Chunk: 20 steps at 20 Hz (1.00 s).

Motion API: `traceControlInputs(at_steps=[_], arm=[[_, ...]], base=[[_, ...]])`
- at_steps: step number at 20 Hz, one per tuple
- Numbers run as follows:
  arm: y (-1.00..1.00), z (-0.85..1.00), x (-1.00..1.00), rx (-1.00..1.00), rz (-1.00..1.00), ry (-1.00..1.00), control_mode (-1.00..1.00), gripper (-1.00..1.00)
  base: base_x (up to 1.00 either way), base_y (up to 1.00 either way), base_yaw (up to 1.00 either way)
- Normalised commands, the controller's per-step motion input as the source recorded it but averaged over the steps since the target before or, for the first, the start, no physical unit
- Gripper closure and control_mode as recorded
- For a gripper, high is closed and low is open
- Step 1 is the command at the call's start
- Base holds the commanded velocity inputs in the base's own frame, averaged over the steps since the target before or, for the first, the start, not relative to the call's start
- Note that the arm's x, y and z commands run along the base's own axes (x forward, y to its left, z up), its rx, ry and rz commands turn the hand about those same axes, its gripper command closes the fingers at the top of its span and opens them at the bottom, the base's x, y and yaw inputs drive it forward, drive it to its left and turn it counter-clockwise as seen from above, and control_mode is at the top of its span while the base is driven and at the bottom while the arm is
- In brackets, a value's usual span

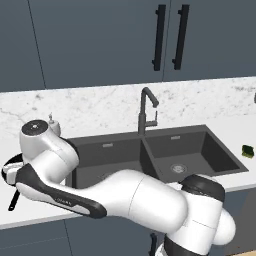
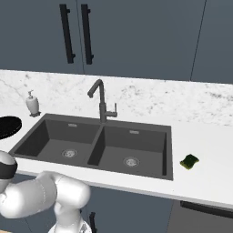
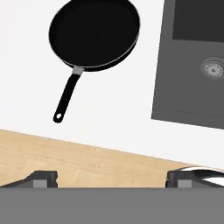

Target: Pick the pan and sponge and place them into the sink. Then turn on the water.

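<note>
The black pan (image 3: 94, 33) lies on the white counter left of the sink (image 3: 183, 96), its long handle (image 3: 65, 98) pointing toward the counter's front edge. My gripper (image 3: 111, 179) hovers open above that front edge, short of the handle's end, with nothing between its fingers. In the right base view the pan (image 2: 7, 125) shows at the left border. My arm covers most of the pan (image 1: 11, 161) in the left base view. The green and yellow sponge (image 2: 189, 161) (image 1: 248, 150) rests on the counter right of the sink (image 2: 96, 148) (image 1: 200, 145). No water shows at the faucet (image 2: 102, 102) (image 1: 146, 110).
A white soap dispenser (image 2: 32, 103) (image 1: 52, 122) stands at the sink's back left corner. Dark cabinets hang above the marble backsplash. Below the counter's front edge runs a strip of wooden floor (image 3: 87, 157). A round drain (image 3: 213, 68) sits in the near basin.
</note>
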Motion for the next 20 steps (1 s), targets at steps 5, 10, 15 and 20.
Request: traceControlInputs(at_steps=[5, 10, 15, 20], arm=[[0.60, -0.43, 0.01, 0.04, 0.00, 0.00, -1.00, -1.00], [0.40, -0.47, 0.07, 0.06, 0.00, 0.00, -1.00, -1.00], [0.36, -0.38, 0.07, 0.02, -0.07, -0.02, -1.00, -1.00], [0.03, -0.19, 0.00, 0.00, -0.17, -0.10, -1.00, -1.00]], base=[[0.00, 0.00, 0.00], [0.00, 0.00, 0.00], [0.00, 0.00, 0.00], [0.00, 0.00, 0.00]])
